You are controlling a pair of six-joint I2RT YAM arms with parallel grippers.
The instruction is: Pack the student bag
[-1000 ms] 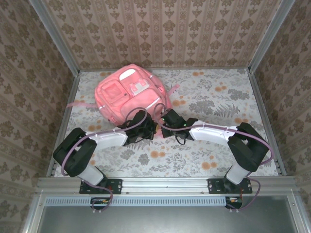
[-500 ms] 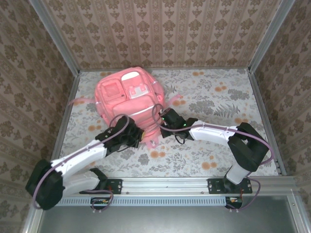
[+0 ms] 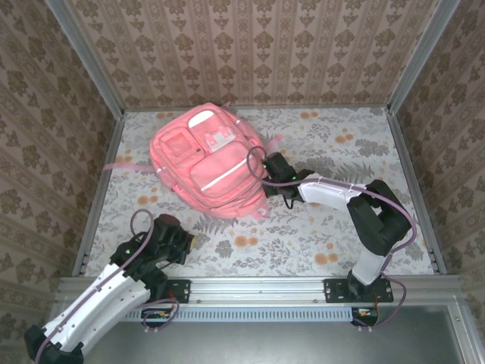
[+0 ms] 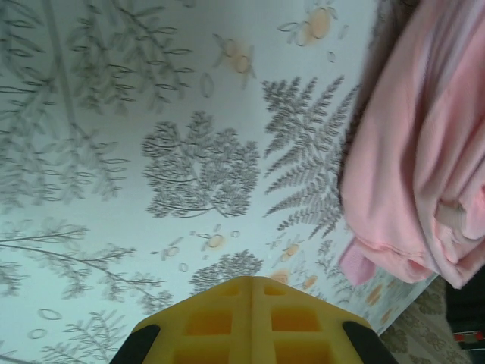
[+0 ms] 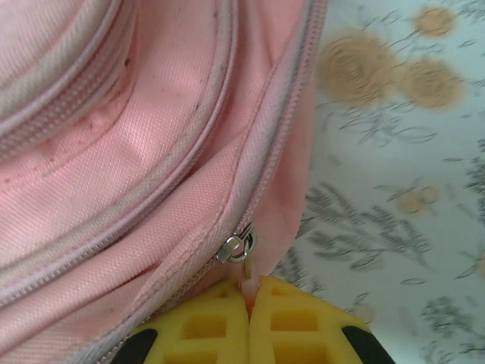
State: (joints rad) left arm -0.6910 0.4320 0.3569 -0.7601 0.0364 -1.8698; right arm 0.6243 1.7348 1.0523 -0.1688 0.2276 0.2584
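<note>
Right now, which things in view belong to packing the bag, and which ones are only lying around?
Belong to the job:
student bag
zipper pull, pinched by the shut right gripper
left gripper, shut and empty

Only surroundings:
floral table cover
wallpapered walls
metal frame

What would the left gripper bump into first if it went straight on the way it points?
Most likely the flowered tablecloth: the left gripper, jaws shut, points at bare cloth. The student bag lies off to one side of that line, though depth is hard to judge.
</note>
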